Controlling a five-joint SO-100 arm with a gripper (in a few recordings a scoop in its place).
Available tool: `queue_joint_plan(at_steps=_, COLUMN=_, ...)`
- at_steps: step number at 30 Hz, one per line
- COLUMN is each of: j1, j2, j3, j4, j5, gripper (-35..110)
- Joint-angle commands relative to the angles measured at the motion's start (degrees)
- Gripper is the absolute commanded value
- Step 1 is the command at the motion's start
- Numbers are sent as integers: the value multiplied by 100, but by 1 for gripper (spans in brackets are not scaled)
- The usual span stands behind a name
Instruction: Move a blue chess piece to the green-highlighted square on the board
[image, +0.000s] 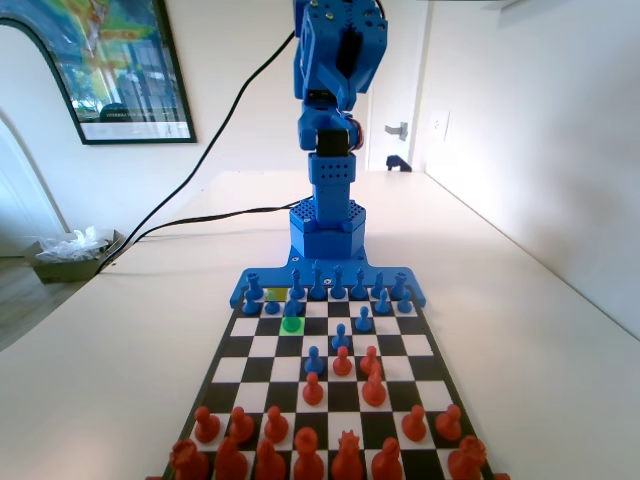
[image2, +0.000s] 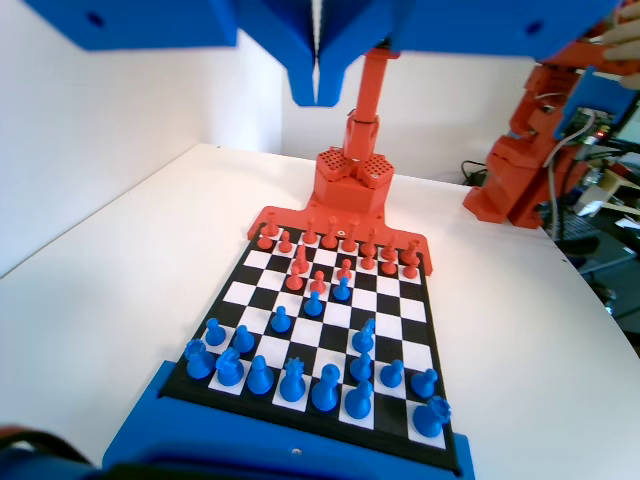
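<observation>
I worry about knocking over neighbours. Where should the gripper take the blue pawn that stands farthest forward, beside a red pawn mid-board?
Take the blue pawn by its round head, coming straight down from above. It stands upright, and the red pawn on the next square probably leaves little room for a sideways approach. The gripper, now shut, would have to open first.

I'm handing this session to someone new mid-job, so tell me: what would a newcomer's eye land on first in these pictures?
First the green-highlighted square, bright lime near the far left of the board in the fixed view, with a blue chess piece at its far edge. Next the blue arm towering at the far end, raised well above the pieces. In the wrist view the claw hangs at the top edge, its jaws pressed together and empty.
</observation>
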Motion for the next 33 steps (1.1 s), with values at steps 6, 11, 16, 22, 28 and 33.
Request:
queue_joint_plan(at_steps=6, j1=229, j2=237, j3=18, j4=-123, j5=-105, gripper=2)
queue_joint_plan(at_steps=11, j1=352, j2=360, j3=18, j4=-149, j5=-79, gripper=2)
queue_joint_plan(at_steps=16, j1=466, j2=510, j3=26, j4=-176, j5=-44, gripper=1)
queue_joint_plan(at_steps=22, j1=475, j2=510, j3=26, j4=-176, j5=-26, gripper=1)
queue_joint_plan(at_steps=28, j1=475, j2=510, j3=26, j4=-176, j5=-26, gripper=1)
queue_joint_plan(at_steps=33, j1=475, j2=510, j3=26, j4=-176, j5=-26, gripper=1)
